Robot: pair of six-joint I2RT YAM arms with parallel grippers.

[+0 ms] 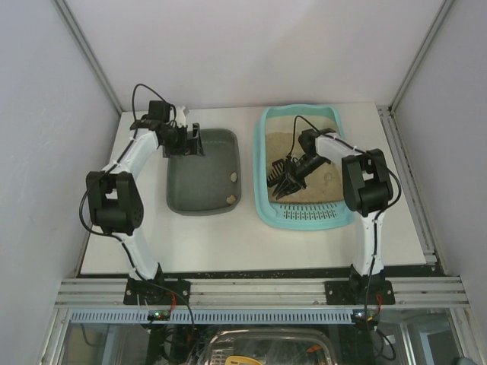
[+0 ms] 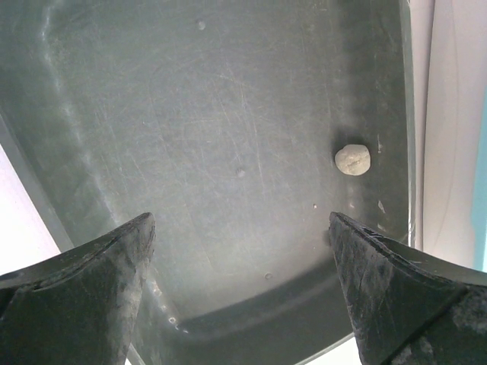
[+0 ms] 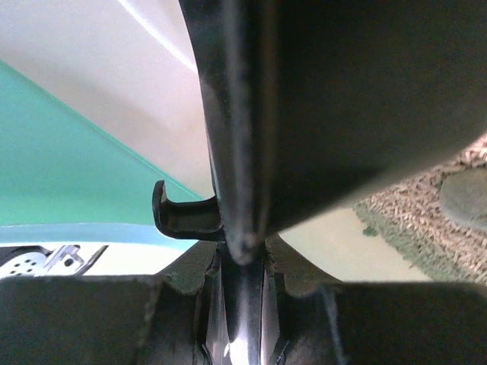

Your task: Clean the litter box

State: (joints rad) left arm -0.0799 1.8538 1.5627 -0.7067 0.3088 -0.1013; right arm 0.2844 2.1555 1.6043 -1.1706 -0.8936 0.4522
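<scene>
The light-turquoise litter box (image 1: 263,199) lies right of centre, with beige litter (image 1: 285,137) and a slotted near end (image 1: 308,217). My right gripper (image 1: 308,163) is over it, shut on the handle of a black slotted scoop (image 1: 284,182) whose head is over the litter near the box's left wall. In the right wrist view the gripper (image 3: 243,262) clamps the scoop (image 3: 342,99), with the turquoise wall (image 3: 61,152) to the left and litter (image 3: 426,220) to the right. My left gripper (image 1: 187,141) is open and empty over the far end of the dark grey tray (image 1: 183,190).
The grey tray holds two pale clumps (image 1: 233,176) near its right wall. In the left wrist view one clump (image 2: 352,159) lies on the scratched tray floor (image 2: 213,114), ahead of the open left gripper (image 2: 240,222). White walls enclose the table.
</scene>
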